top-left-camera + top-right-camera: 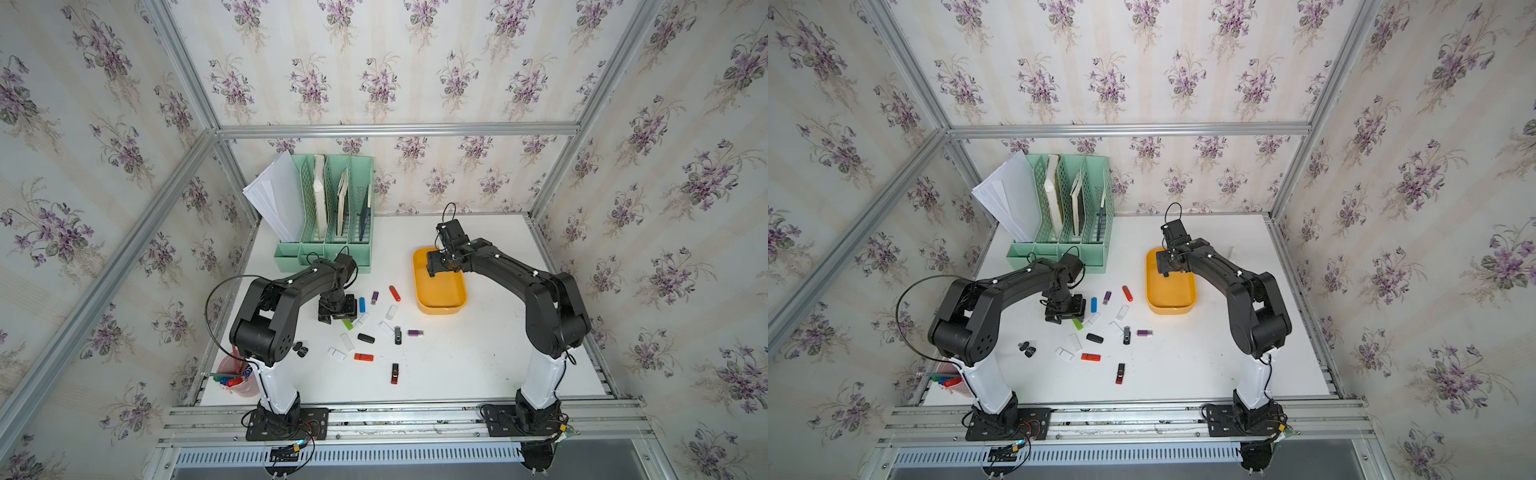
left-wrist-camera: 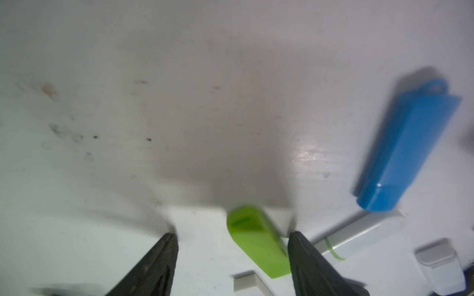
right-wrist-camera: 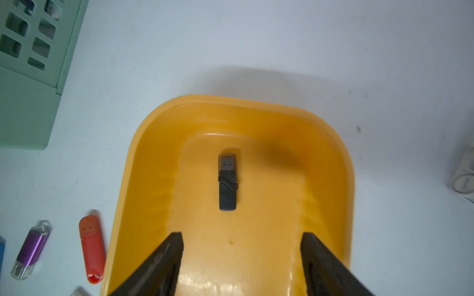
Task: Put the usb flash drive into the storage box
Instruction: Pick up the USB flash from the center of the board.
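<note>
While the right gripper (image 3: 241, 234) gapes above the storage box (image 3: 159, 120), the left gripper (image 2: 233, 233) seems parted around a green drive (image 2: 256, 243).

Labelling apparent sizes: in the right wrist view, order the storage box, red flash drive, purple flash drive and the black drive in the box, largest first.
1. storage box, far the largest.
2. red flash drive and purple flash drive: alike, unranked.
3. black drive: looks slightly smaller, but lies farther from the camera, so unsure.
</note>
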Controlling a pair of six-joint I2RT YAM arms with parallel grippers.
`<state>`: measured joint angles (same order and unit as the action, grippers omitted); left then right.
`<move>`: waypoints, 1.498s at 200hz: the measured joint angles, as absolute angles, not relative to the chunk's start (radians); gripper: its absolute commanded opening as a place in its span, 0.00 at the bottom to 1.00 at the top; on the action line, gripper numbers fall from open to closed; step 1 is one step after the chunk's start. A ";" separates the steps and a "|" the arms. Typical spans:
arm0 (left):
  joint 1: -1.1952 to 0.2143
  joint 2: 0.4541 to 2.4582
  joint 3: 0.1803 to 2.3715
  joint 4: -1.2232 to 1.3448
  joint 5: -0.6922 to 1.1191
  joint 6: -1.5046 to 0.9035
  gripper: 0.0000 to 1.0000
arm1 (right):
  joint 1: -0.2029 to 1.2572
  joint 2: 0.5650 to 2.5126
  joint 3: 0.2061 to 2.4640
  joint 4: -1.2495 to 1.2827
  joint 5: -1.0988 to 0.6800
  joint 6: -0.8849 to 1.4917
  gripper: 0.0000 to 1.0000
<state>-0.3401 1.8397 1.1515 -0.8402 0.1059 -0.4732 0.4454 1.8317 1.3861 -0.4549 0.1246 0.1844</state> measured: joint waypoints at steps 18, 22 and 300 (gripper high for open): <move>-0.342 1.841 1.148 -0.840 0.105 -0.474 0.64 | 0.443 1.760 1.342 -0.465 0.145 0.192 0.79; -0.343 1.841 1.148 -0.841 0.104 -0.474 0.62 | 0.442 1.747 1.332 -0.470 0.148 0.192 0.79; -0.352 1.887 1.177 -0.872 0.117 -0.445 0.26 | 1.312 1.632 1.005 -0.550 0.107 0.812 0.66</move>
<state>-0.3523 1.8870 1.1767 -0.8722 0.1165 -0.4446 1.3121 1.6318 1.0046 -0.5499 0.1074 0.8120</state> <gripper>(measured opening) 0.269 0.689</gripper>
